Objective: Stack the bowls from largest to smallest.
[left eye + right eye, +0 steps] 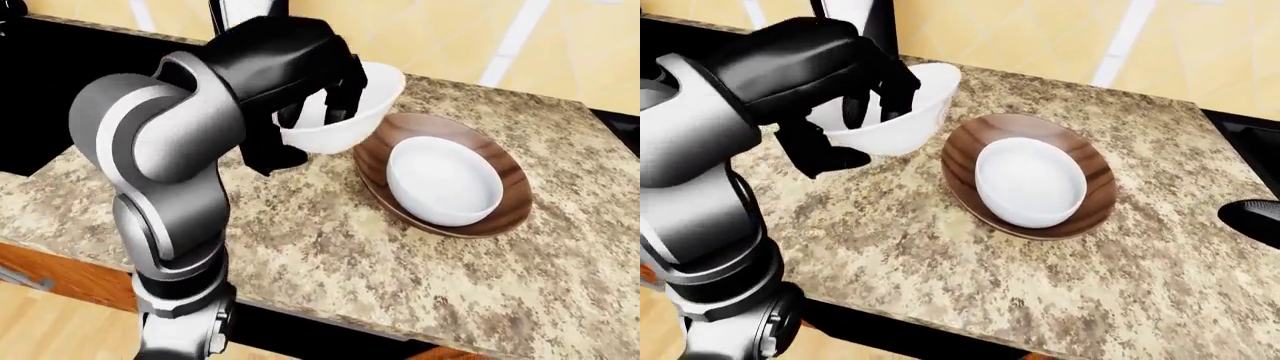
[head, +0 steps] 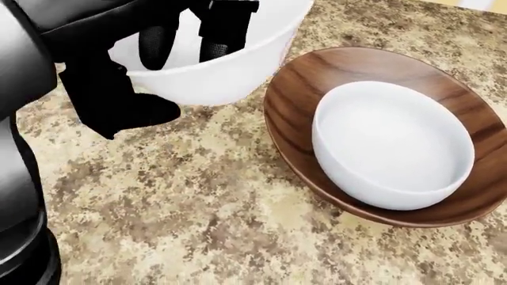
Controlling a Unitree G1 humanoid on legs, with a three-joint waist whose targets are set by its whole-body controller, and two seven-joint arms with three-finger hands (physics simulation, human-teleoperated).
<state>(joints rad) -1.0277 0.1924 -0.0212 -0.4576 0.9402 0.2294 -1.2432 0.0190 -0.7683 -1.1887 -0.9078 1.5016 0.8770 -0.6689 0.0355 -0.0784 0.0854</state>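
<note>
Bowl (image 2: 226, 71) being gripped at rim by left hand (image 1: 300, 82); tilted, lowering into white bowl (image 1: 1030, 180) at hand's right.

Even, bright, diffuse light, no single source readable. Shadows soft and faint: slight darkening on the table (image 1: 940, 247) under the wooden bowl (image 1: 1095, 187) rim. White bowls (image 2: 396, 142) nearly blown out, interior shading barely visible. Left arm (image 1: 160, 142) shows smooth highlights on grey shells; black fingers (image 2: 226, 27) lose detail. Render sharp, mild softness, no edge distortion visible.
</note>
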